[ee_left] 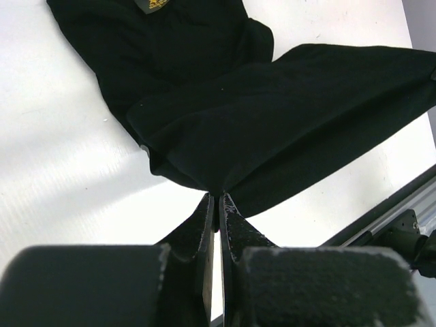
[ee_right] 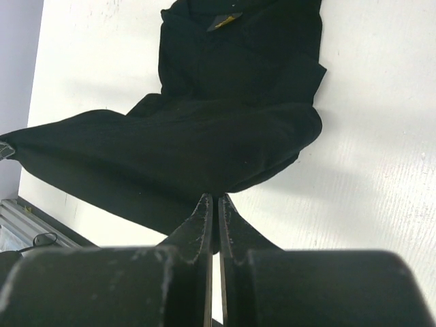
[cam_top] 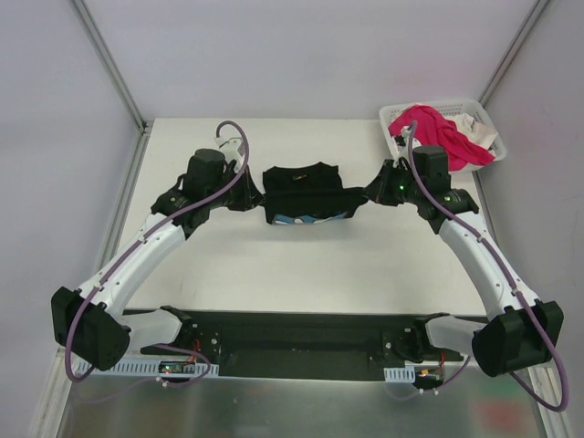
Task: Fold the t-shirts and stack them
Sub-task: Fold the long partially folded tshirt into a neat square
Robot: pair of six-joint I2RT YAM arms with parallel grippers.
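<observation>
The black t-shirt (cam_top: 306, 190) lies at the table's middle, partly folded, a strip of its white-and-blue print showing at the near edge. My left gripper (cam_top: 256, 194) is shut on its left edge and my right gripper (cam_top: 366, 194) is shut on its right edge, holding a stretched fold lifted above the rest. In the left wrist view the black cloth (ee_left: 272, 116) is pinched at the fingertips (ee_left: 218, 197). In the right wrist view the cloth (ee_right: 204, 150) is likewise pinched (ee_right: 216, 197). The pink t-shirt (cam_top: 438, 135) and a white one (cam_top: 482, 137) sit in the basket.
The white lattice basket (cam_top: 394, 113) stands at the table's far right corner, close behind my right arm. A black rail (cam_top: 301, 342) runs along the near edge between the arm bases. Enclosure walls stand left, right and behind.
</observation>
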